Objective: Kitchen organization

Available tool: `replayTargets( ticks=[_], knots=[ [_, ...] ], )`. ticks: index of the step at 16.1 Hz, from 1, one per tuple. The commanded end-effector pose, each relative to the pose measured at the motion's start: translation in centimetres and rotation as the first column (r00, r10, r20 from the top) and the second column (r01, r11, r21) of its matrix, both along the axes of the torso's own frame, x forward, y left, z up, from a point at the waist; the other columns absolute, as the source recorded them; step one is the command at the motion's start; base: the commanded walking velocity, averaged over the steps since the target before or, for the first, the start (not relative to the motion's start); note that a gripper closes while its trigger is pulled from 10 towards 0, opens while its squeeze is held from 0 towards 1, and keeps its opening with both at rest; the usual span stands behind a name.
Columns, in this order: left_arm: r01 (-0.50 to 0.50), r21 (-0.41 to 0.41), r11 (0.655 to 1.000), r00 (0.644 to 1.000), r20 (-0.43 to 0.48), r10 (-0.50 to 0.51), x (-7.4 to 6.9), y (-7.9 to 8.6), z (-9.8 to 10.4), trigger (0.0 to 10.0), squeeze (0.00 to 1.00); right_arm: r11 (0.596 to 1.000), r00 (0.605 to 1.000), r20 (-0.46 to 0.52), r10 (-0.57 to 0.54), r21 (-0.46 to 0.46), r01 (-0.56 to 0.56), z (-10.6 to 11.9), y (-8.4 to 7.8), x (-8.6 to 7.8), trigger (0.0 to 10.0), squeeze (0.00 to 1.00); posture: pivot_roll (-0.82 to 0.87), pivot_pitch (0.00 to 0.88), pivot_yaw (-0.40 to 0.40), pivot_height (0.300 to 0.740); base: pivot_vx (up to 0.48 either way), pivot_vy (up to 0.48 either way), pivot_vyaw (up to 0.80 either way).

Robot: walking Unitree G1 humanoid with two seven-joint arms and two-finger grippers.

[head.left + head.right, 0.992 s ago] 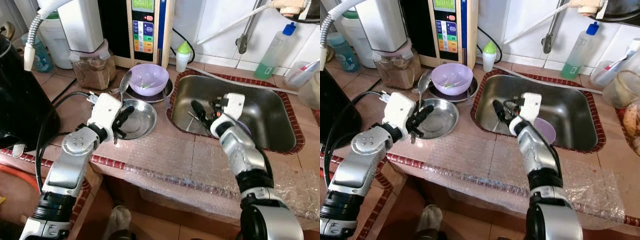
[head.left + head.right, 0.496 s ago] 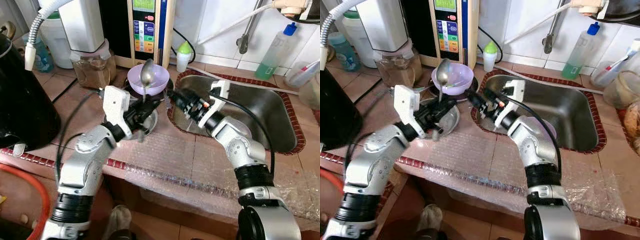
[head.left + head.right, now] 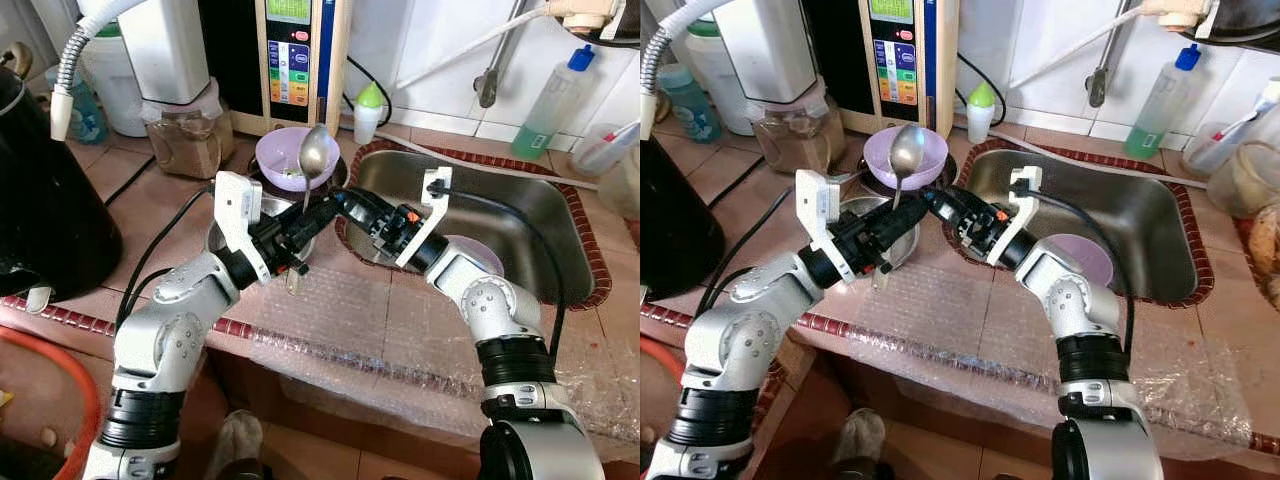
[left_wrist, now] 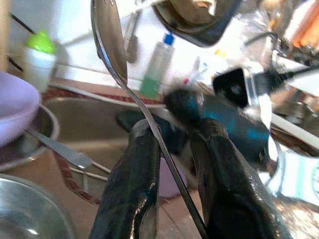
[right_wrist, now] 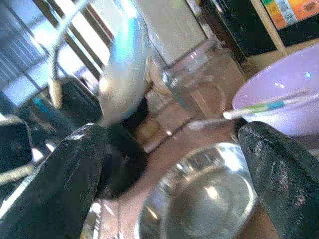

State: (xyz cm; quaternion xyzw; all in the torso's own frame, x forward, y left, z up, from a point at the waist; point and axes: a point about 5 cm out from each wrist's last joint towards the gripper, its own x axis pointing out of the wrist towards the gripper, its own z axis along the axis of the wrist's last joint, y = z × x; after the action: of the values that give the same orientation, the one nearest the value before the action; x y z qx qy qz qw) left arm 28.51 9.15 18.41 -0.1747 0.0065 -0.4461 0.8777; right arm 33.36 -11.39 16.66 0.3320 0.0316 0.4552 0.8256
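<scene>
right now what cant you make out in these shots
- Steel bowl: the left gripper covers most of it in the head views.
- Spoon: blurred in the right wrist view.
- Lilac bowl in the sink: half hidden behind the right arm.
- Right gripper: fingertips overlap the left's, contact unclear.

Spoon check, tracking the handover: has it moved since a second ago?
Yes. The left gripper lifted the spoon higher; it now stands upright before the purple bowl.

A silver spoon [image 3: 316, 152], lilac bowl [image 3: 286, 157] (glossy), and red-tiled sink rim [image 3: 560, 300].
</scene>
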Motion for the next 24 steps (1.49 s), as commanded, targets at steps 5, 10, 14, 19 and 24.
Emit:
replayTargets(
  ticks=[5,10,14,19,24],
  knots=[
    [0.073,-0.007,0.997,0.997,-0.029,-0.073,-0.7,-0.4,0.1,0.0,0.00,0.994,0.999,0.048,0.018,0.106,-0.023,2.3,-0.9,0.4,10.0,0.00,0.02,0.000,-0.007,0.740,0.000,0.000,0.00],
    [0.156,-0.008,0.988,0.986,-0.052,-0.156,-1.6,-1.3,-0.2,0.0,0.00,0.991,0.998,0.031,0.051,0.126,-0.055,2.3,0.0,0.3,10.0,0.00,0.01,0.000,-0.007,0.740,0.000,0.000,0.00],
    [0.181,-0.002,0.984,0.982,-0.061,-0.180,-2.0,-1.4,-0.3,0.0,0.00,0.991,0.998,0.004,0.056,0.120,-0.056,1.8,1.4,0.9,6.0,0.00,0.02,0.000,-0.009,0.740,0.000,0.000,0.00],
    [0.195,0.007,0.981,0.979,-0.068,-0.194,-2.1,-1.5,-0.5,0.0,0.00,0.981,0.998,-0.018,0.067,0.183,-0.063,1.9,2.8,1.5,0.0,0.00,0.02,0.000,-0.016,0.740,0.000,0.000,0.00],
    [0.176,0.008,0.984,0.982,-0.066,-0.175,-1.9,-1.3,-0.5,0.0,0.00,0.980,0.997,-0.031,0.070,0.186,-0.063,1.6,2.2,1.5,0.0,0.00,0.02,0.000,-0.018,0.740,0.000,0.000,0.00]
  ],
)
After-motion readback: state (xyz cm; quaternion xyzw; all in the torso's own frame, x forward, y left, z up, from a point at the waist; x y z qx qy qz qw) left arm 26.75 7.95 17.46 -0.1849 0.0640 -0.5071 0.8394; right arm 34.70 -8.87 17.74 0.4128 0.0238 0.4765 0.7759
